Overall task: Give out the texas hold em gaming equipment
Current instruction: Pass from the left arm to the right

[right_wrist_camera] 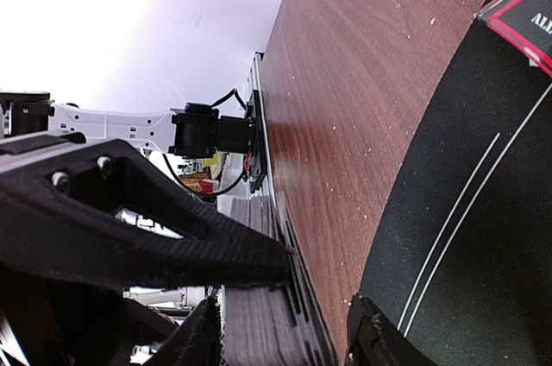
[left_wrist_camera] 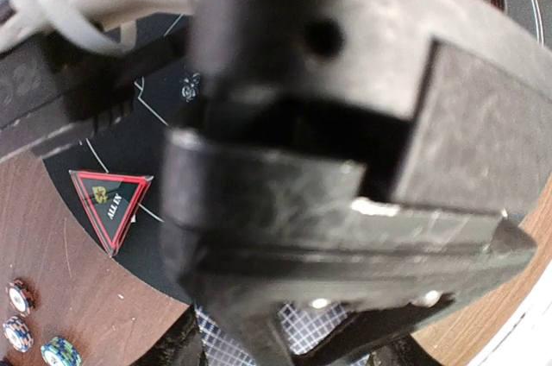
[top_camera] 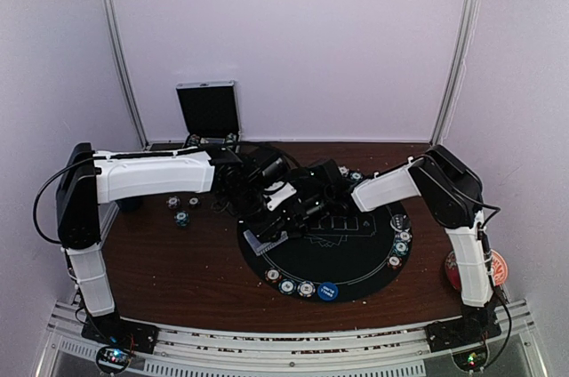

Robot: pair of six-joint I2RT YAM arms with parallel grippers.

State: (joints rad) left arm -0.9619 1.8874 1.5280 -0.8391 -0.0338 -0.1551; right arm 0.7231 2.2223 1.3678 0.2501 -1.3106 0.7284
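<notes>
Grey-blue-backed playing cards (right_wrist_camera: 267, 323): stacked, pinched in the left tool (top_camera: 269, 224) over the black round felt mat's (top_camera: 356, 261) left edge. Right tool (right_wrist_camera: 285, 344) half open, straddling the stack, gripping nothing. Advice: close on the top card only and hold the left pinch firm.

Brown wooden table (top_camera: 178, 279) between white walls (top_camera: 293, 39).
An open black case (top_camera: 208, 108) stands at the table's far edge; a red patterned saucer (top_camera: 500, 268) sits on its right edge.
</notes>
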